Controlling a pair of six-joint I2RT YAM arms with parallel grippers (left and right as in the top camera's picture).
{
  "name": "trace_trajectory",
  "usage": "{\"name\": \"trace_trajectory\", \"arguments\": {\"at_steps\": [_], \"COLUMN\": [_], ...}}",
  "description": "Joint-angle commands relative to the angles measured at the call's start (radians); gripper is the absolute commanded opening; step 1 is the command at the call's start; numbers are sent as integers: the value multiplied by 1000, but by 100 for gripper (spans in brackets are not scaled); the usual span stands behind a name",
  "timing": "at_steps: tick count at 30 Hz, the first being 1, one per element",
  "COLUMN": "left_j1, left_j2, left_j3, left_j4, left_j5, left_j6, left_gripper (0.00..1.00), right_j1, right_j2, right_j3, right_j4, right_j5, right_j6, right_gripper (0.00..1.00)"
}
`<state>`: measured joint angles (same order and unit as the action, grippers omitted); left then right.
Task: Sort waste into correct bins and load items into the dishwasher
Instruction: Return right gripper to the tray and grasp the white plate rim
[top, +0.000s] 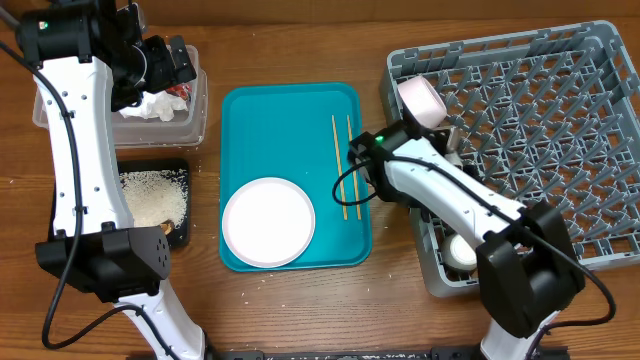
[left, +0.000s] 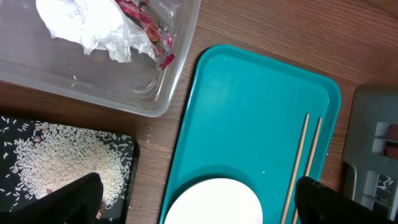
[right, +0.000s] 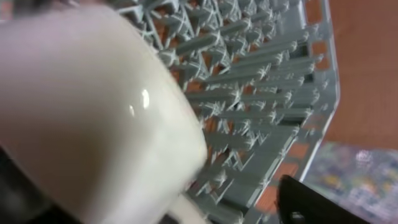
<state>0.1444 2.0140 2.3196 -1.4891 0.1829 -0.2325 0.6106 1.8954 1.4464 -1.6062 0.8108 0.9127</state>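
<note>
1. Wooden table (top: 290, 50), seen from above, with both arms over it.
2. Teal tray (top: 290, 120), centre of the frame. The plate (top: 268, 222) lies in its lower left part. The chopsticks (top: 346, 165) lie side by side along its right side, well apart from the plate.
3. Clear tub (top: 195, 125), upper left. It holds the tissue (top: 150, 105), with the wrapper (top: 178, 90) touching the tissue's right edge.
4. Black tray (top: 180, 166), just below the tub, with rice (top: 150, 197) spread over it.
5. Grey rack (top: 540, 110), right side. A pinkish bowl (top: 422, 100) sits tilted at its upper left corner. A cup (top: 461, 250) sits at its lower left corner.
6. Left gripper (top: 168, 62), above the tub. In the wrist view its fingers (left: 74, 199) stand wide apart with nothing between them.
7. Right gripper (top: 445, 138), at the rack's left edge, just beside the bowl. The wrist view is filled by a blurred pale vessel, with one dark finger (right: 311, 202) at lower right. The gripper is opening and does not have hold of the vessel.
</note>
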Motion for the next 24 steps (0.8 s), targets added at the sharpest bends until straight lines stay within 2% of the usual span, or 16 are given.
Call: {"name": "trace_trajectory", "arguments": {"at_steps": [1, 4, 8, 13, 15, 17, 24], "left_j1": [5, 5, 5, 5, 5, 5, 5], "left_j2": [-6, -6, -6, -6, -6, -6, -6], "left_j3": [12, 12, 12, 12, 12, 12, 12], "left_j4": [1, 1, 1, 1, 1, 1, 1], "left_j5": [-7, -7, -7, -7, -7, -7, -7], "left_j6": [16, 16, 16, 16, 16, 16, 16], "left_gripper": [100, 100, 100, 100, 100, 100, 100], "right_j1": [17, 19, 19, 19, 26, 53, 146], "right_j2": [1, 1, -3, -3, -2, -1, 15], "right_j3": [108, 209, 355, 411, 372, 302, 31], "right_j4": [-30, -82, -80, 81, 193, 316, 692], "right_j5": [-59, -105, -262, -612, -755, -827, -949], "right_j6": [4, -12, -119, -237, -261, -267, -266], "right_gripper": [95, 100, 100, 99, 93, 91, 72]}}
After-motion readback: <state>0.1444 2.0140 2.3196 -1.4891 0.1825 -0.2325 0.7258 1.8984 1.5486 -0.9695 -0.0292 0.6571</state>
